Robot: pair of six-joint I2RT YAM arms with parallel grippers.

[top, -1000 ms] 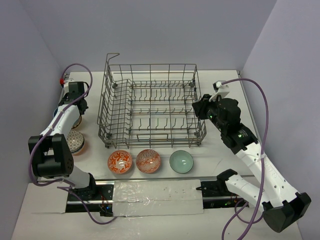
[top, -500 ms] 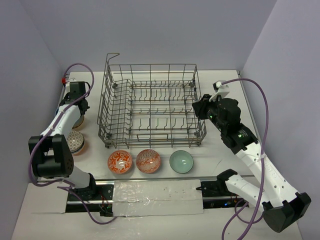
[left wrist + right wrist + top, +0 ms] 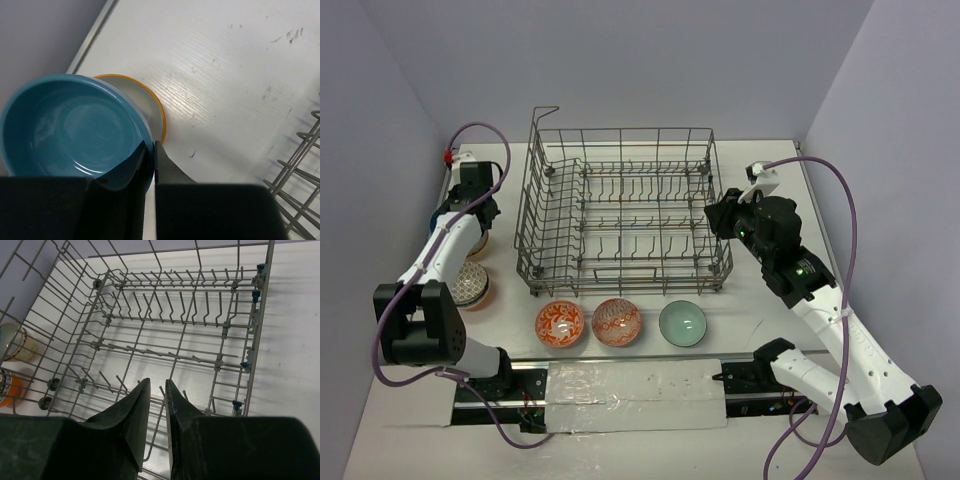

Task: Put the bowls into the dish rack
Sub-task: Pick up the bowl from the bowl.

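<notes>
The left arm (image 3: 438, 248) and right arm (image 3: 840, 325) have white link shells, black joints and black bases. 1 purple cable (image 3: 847, 230) loops along each. Green lights (image 3: 801, 268) glow on the right. The left end effector (image 3: 148, 145) and right end effector (image 3: 157, 382) have matte black tapered fingers (image 3: 130, 415).

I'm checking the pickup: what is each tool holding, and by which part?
The left tool pinches the teal-blue bowl by its rim, one finger inside, one outside. The right tool, above the dish rack, holds nothing.
</notes>
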